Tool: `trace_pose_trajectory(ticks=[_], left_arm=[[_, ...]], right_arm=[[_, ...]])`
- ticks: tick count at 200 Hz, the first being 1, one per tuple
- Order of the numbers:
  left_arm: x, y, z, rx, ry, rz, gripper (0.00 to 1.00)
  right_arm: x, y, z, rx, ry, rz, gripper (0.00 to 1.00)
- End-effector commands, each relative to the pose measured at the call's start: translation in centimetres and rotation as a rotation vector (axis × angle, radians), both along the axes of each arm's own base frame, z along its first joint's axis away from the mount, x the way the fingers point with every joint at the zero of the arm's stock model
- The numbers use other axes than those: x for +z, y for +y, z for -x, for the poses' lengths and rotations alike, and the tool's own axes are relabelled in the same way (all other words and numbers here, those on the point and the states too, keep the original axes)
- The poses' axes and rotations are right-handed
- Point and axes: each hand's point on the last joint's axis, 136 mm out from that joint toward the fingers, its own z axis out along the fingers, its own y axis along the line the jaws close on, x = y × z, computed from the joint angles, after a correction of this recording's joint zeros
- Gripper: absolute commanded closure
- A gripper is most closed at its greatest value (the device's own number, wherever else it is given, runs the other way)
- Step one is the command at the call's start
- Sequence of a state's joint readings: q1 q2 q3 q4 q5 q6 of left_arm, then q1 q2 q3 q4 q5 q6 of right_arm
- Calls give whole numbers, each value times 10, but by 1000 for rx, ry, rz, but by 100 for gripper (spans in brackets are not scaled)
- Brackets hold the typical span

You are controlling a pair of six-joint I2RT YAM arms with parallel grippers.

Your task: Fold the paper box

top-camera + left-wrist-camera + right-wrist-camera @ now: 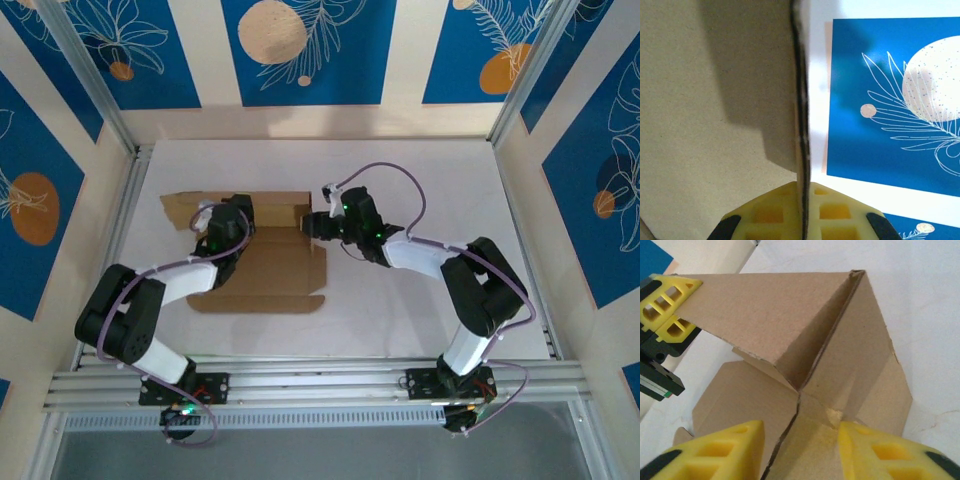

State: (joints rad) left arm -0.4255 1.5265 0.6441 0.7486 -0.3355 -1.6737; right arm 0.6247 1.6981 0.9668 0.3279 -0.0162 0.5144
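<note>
The plain brown corrugated-cardboard paper box (270,270) lies partly raised on the white table (420,320), left of centre; the left gripper (802,212) is clenched on the thin edge of an upright flap; the right gripper (800,440) sits at the box's right-hand corner, yellow fingers (720,450) parted, straddling the crease where two walls meet.

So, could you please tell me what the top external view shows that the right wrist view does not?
Top external adds the whole layout: the left arm, the right arm and the box entire on the table, its near flap flat. Right wrist adds a close look at the raised corner where two walls meet, with the right end effector open astride it. Both share the box and the left end effector clamped on its wall.
</note>
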Motion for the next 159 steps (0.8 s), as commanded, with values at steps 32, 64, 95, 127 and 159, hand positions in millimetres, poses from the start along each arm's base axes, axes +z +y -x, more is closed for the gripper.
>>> trace_pose_trajectory(ticks=[32, 64, 95, 127, 159], left_arm=[[-21, -12, 18, -110, 14, -70, 100], [-32, -6, 24, -110, 33, -89, 100], [-31, -6, 25, -129, 31, -130, 100], [-33, -2, 28, -128, 41, -146, 100], [-28, 1, 27, -124, 38, -147, 100]], right_arm=[[10, 17, 31, 243, -144, 20, 36], [18, 8, 38, 342, -128, 13, 28], [41, -4, 35, 384, -111, -97, 27], [70, -15, 35, 415, -143, -176, 26], [87, -37, 30, 304, -235, -155, 31]])
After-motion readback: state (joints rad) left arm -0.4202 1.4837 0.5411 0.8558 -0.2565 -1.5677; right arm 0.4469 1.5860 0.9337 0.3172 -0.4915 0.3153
